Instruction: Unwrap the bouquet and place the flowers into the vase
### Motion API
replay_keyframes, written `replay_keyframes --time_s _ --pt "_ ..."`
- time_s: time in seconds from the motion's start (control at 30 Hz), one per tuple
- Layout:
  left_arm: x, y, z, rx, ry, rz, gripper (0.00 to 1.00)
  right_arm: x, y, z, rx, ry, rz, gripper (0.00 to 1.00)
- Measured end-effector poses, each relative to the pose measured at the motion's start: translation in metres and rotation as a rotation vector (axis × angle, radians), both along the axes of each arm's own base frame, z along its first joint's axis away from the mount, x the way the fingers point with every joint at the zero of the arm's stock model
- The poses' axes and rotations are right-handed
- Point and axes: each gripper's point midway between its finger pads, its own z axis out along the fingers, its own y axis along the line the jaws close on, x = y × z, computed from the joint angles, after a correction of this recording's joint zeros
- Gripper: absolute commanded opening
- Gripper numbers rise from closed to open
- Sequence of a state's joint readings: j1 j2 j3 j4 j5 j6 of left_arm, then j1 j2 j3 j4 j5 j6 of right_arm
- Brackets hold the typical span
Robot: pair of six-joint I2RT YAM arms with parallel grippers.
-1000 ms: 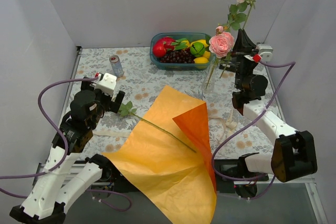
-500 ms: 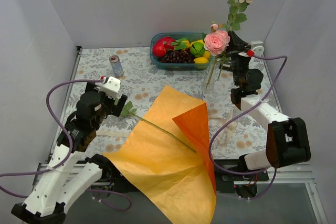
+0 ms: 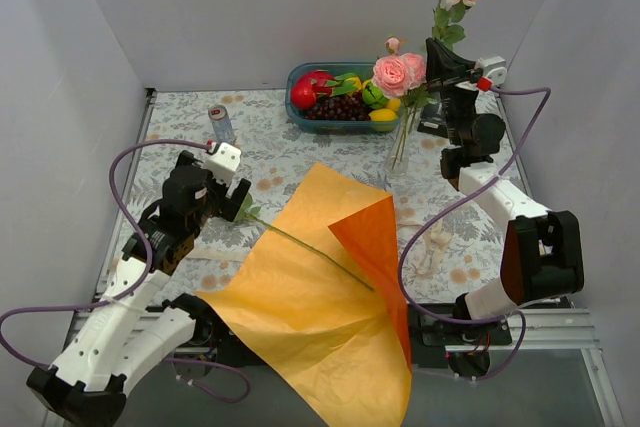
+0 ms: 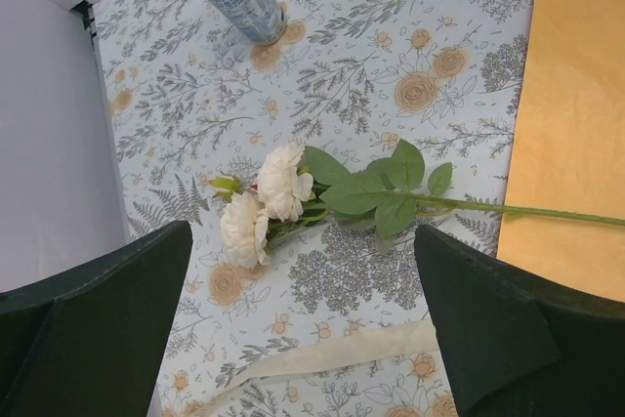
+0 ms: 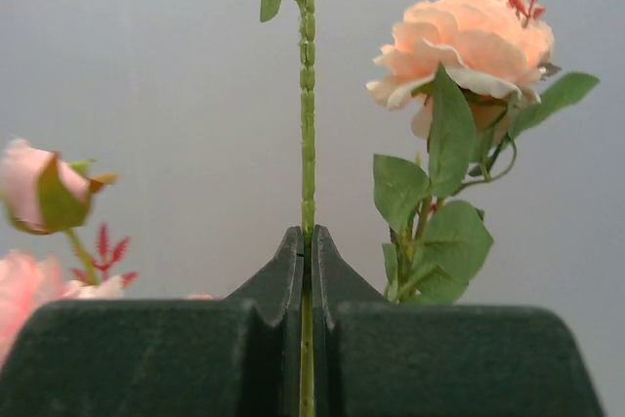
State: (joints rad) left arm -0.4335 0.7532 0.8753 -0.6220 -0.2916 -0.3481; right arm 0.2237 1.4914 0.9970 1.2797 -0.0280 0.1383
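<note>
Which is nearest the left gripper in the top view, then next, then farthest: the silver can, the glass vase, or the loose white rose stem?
1. The loose white rose stem, lying right at the open left gripper.
2. The silver can, behind the gripper toward the back wall.
3. The glass vase, far across on the right side.

The left arm (image 3: pixel 110 332) and right arm (image 3: pixel 505 209) are built of white shell links joined by black rounded joint housings. A thin purple cable (image 3: pixel 160 143) loops loosely along each. A small white camera block (image 3: pixel 224 159) with a red dot sits at each wrist. The left fingers (image 4: pixel 88 310) and right fingers (image 5: pixel 146 358) are broad, matte, dark-green wedges.
</note>
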Motion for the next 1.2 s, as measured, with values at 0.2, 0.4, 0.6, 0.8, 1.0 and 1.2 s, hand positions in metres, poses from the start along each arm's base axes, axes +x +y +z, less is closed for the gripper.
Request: replay_keyframes --time_s 0.2,0.4,0.6,0.8,1.0,1.2 --pt "0.002 -0.002 -0.004 0.004 0.016 -0.007 0.98 -0.009 0.008 0.012 -0.026 -0.038 0.044 0.01" --pt "0.003 -0.003 -0.004 0.012 0.018 -0.011 0.98 -0.009 0.007 0.011 -0.033 -0.039 0.05 0.01" --pt "0.006 -0.004 -0.005 0.024 0.028 -0.015 0.98 -0.009 0.006 0.012 -0.033 -0.039 0.047 0.01" --pt "0.009 -0.006 -0.01 0.033 0.048 -0.019 0.98 -0.011 0.005 0.021 -0.027 -0.058 0.05 0.01" --pt "0.01 -0.007 -0.011 0.033 0.051 -0.023 0.98 -0.014 0.006 0.033 -0.029 -0.087 0.058 0.01" --pt "0.012 -0.008 -0.009 0.028 0.04 -0.026 0.98 -0.015 0.007 0.036 -0.03 -0.093 0.061 0.01"
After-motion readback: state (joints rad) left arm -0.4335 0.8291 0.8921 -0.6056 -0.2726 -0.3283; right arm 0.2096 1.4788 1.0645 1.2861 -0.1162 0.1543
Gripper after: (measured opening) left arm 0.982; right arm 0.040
